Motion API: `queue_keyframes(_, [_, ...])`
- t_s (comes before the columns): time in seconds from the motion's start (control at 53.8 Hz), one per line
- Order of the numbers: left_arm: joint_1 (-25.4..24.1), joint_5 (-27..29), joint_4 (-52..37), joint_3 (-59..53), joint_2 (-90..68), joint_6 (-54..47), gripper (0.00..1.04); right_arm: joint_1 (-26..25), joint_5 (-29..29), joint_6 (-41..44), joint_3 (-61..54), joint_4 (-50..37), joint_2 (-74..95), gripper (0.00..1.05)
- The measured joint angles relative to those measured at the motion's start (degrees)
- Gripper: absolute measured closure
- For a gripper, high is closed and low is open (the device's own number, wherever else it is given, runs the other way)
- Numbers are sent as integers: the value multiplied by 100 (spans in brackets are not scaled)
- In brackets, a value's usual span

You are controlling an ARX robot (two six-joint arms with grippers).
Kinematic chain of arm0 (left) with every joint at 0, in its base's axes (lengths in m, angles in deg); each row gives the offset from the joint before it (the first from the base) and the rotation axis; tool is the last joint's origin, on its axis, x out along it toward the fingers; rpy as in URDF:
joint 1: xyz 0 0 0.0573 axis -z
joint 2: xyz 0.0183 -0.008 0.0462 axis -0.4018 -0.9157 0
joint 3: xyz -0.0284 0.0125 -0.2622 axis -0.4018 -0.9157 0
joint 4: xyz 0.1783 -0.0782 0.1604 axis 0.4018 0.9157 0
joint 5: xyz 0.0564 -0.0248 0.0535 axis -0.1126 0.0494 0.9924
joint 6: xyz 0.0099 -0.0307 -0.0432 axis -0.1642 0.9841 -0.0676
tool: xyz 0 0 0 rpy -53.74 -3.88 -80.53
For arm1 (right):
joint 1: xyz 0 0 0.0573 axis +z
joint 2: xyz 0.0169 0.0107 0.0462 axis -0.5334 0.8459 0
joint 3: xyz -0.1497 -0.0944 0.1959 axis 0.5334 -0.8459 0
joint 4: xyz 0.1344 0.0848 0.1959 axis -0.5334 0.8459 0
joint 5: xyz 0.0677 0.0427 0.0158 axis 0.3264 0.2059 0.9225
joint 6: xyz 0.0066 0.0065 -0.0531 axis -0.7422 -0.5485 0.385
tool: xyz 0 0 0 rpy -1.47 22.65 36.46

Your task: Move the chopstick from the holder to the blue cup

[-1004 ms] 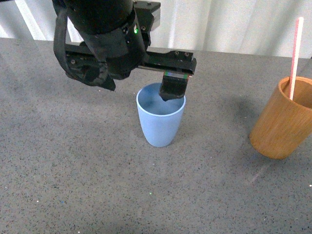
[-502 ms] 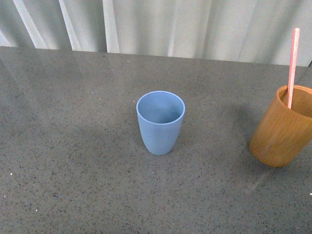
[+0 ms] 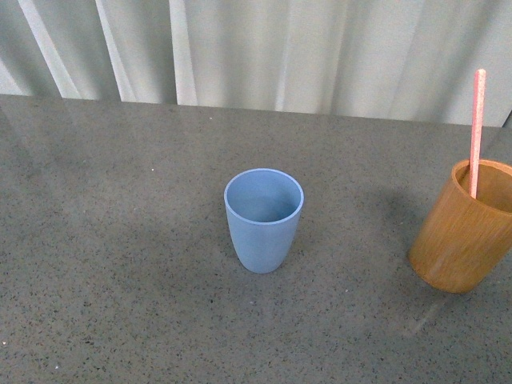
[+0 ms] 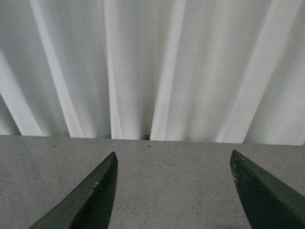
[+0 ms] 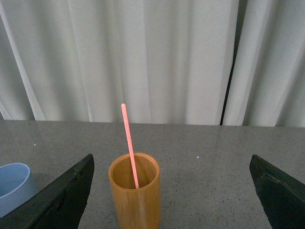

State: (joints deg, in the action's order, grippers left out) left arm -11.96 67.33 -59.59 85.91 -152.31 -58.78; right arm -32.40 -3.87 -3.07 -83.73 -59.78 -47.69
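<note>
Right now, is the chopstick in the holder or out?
In. The chopstick rises from inside the holder; the blue cup is empty.

Holder (image 5: 134, 195) stands upright on the bench (image 5: 205, 157) between the wide-spread fingers (image 5: 62, 200), chopstick (image 5: 128, 143) inside; blue cup (image 5: 12, 183) partly behind one finger.

I get soft, even light, with a pale sheen across the far worktop (image 3: 120, 152). The blue cup (image 3: 263, 220) casts only a faint, diffuse shadow. In both wrist views the fingers (image 4: 95, 205) look dark and slightly blurred.
</note>
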Motion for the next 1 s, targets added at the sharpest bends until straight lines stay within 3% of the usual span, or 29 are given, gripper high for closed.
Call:
queue_keyframes(0.39, [-511, -461, -188, -1460, 1187, -28, 102, 0, 0, 0, 0, 0, 0, 10])
queue_keyframes(0.595, [-702, -590, -70, -1910, 1773, -59, 101, 0, 2, -2, 0, 0, 0, 10])
queue_keyframes(0.688, [-1003, -1029, 72, -2083, 2081, -63, 101, 0, 0, 0, 0, 0, 0, 10])
queue_keyframes(1.004, [-1158, -1054, 833, -2531, 3300, -61, 101, 0, 0, -2, 0, 0, 0, 10])
